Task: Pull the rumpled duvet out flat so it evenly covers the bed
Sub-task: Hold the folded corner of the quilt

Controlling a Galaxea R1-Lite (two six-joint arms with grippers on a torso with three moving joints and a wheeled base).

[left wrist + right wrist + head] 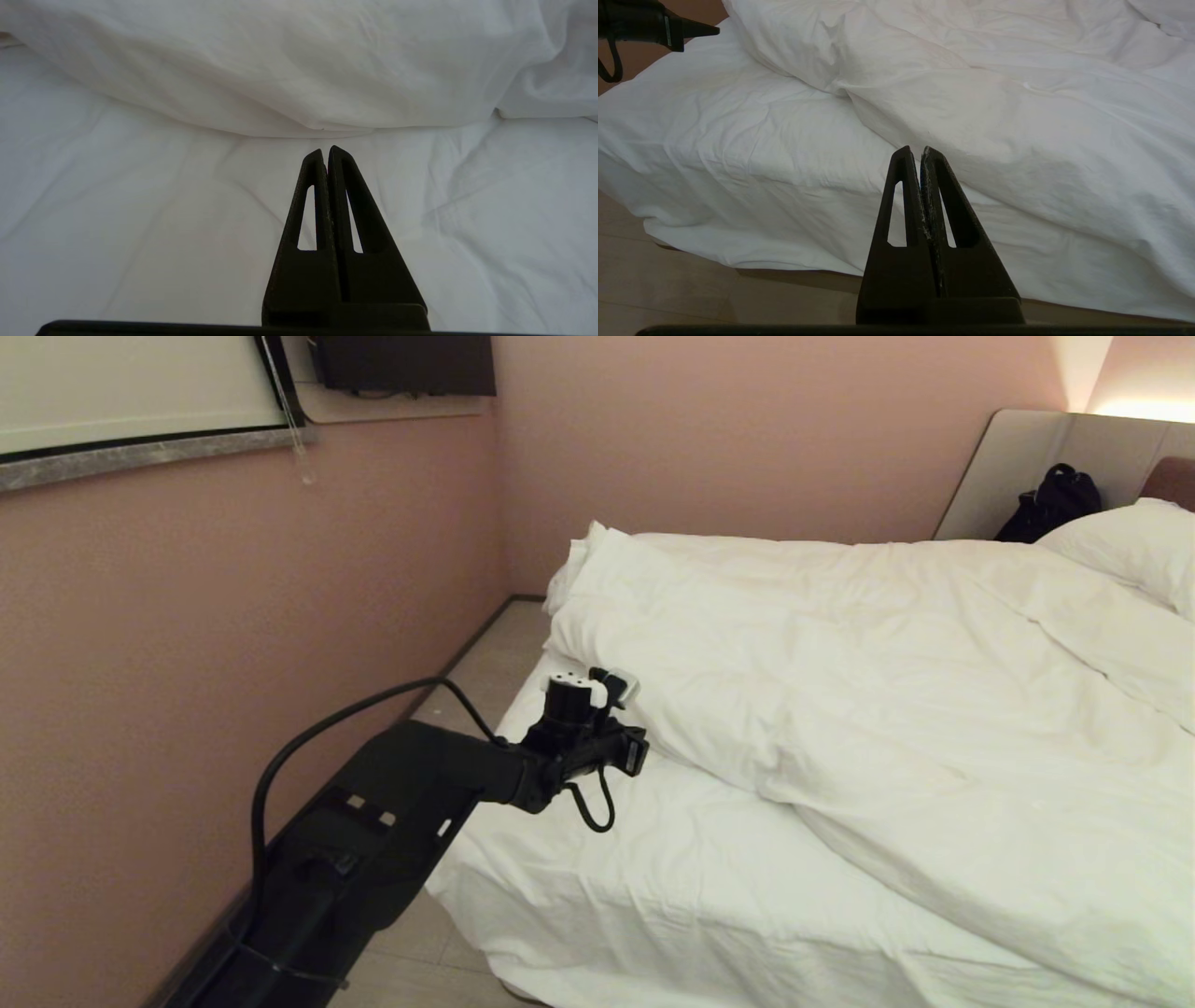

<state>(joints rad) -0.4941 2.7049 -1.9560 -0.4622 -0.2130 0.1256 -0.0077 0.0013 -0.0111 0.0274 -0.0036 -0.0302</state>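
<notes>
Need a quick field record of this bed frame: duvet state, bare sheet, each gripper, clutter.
duvet: bunched toward the headboard side, foot corner uncovered
bed: bare white sheet showing at the near-left corner
left gripper: shut, empty, above the sheet, tips pointing at the duvet's edge, not touching it
right gripper: shut, empty, off the near long side of the bed, out of the head view
pillow: at the headboard, far right
black bag: against the headboard
</notes>
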